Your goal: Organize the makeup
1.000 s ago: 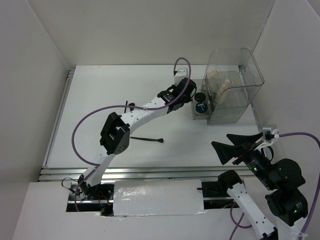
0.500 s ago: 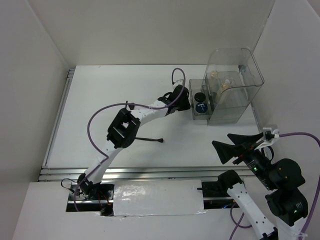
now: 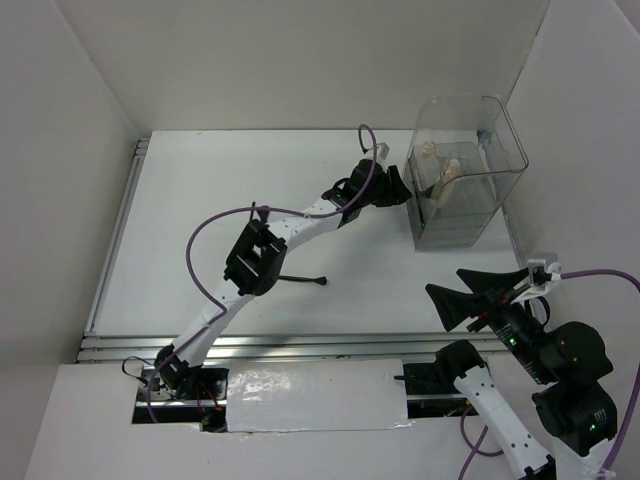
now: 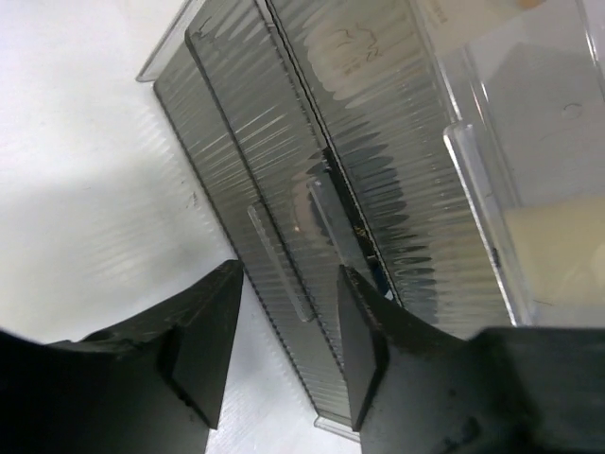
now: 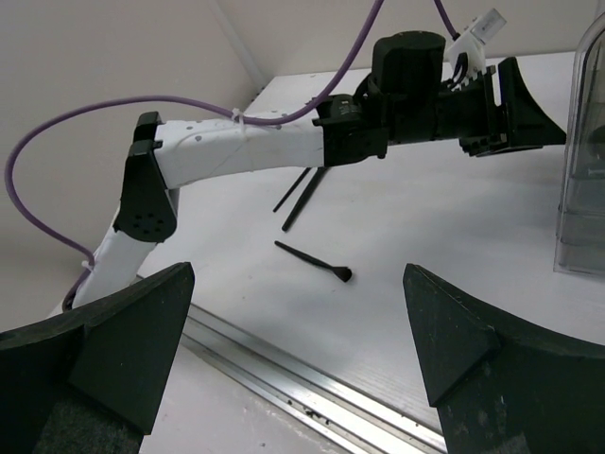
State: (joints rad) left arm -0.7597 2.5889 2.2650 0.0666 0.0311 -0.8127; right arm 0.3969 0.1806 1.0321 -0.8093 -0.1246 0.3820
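Presently, beige tubes point(image 3: 447, 170) sit inside the clear box point(image 3: 505, 150) at the tabletop's point(image 3: 200, 200) far right edge. A thin black brush point(image 3: 300, 278) lies mid-tabletop under the left arm, thin black sticks close by. The left arm is stretched out, left fingers point(image 4: 203, 345) apart at the box's ribbed drawer front point(image 4: 274, 189). The right fingers point(image 5: 123, 340) are spread wide, hovering near the front right corner.
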